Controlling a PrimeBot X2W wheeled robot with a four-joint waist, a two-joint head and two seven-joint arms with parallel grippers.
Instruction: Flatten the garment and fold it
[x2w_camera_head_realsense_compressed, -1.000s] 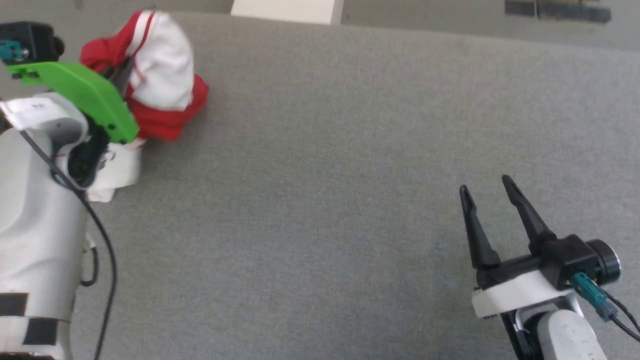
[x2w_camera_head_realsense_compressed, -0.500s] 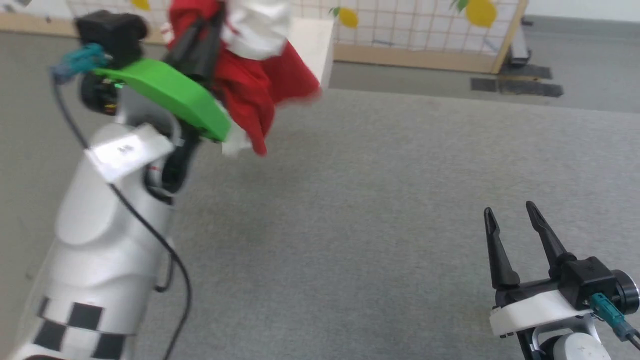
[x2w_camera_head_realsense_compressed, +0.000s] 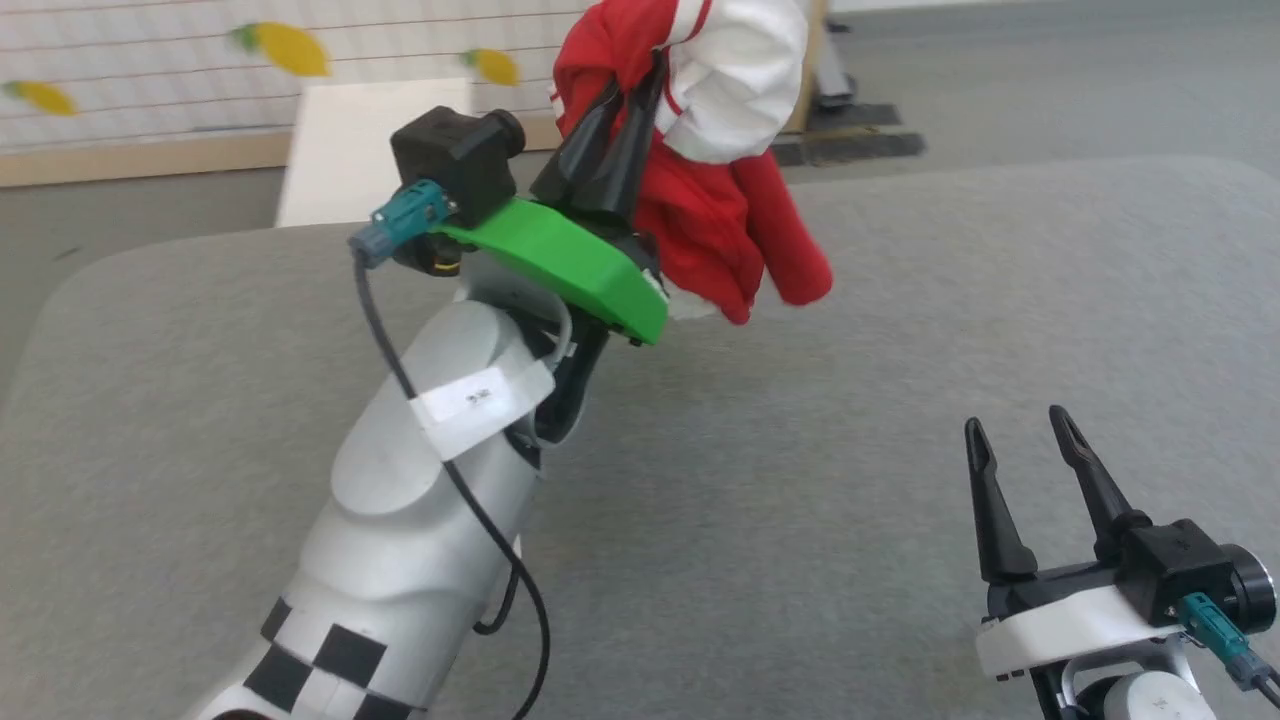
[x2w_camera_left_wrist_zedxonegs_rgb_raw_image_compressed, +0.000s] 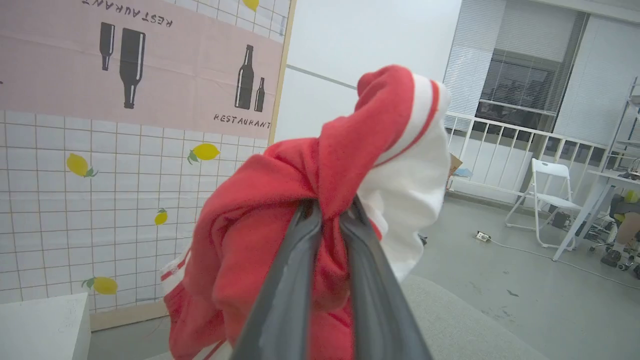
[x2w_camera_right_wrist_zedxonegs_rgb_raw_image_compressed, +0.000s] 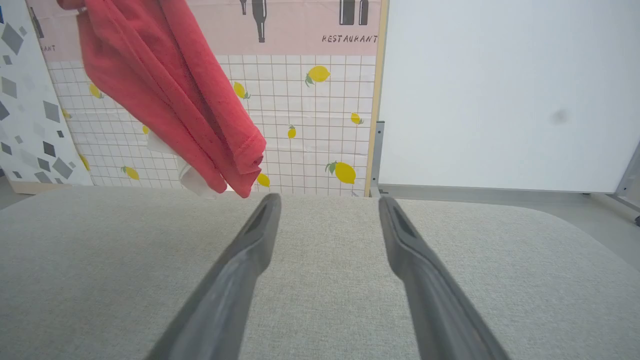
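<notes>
wall poster (x2w_camera_left_wrist_zedxonegs_rgb_raw_image_compressed: 150, 60): "RESTAURANT" | jersey T-shirt (x2w_camera_head_realsense_compressed: 720, 200) bunched, clamped in left gripper (x2w_camera_head_realsense_compressed: 635, 75), above table (x2w_camera_head_realsense_compressed: 900, 350) | right gripper (x2w_camera_head_realsense_compressed: 1015, 420) wide, empty, over table

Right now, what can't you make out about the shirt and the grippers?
Shirt print: head and left wrist views, hidden in bunched folds.
Shirt top: head view, cut by the upper edge.
Left gripper fingertips: left wrist view, buried in cloth.
Right gripper base: head view, cut by the bottom edge.
</notes>
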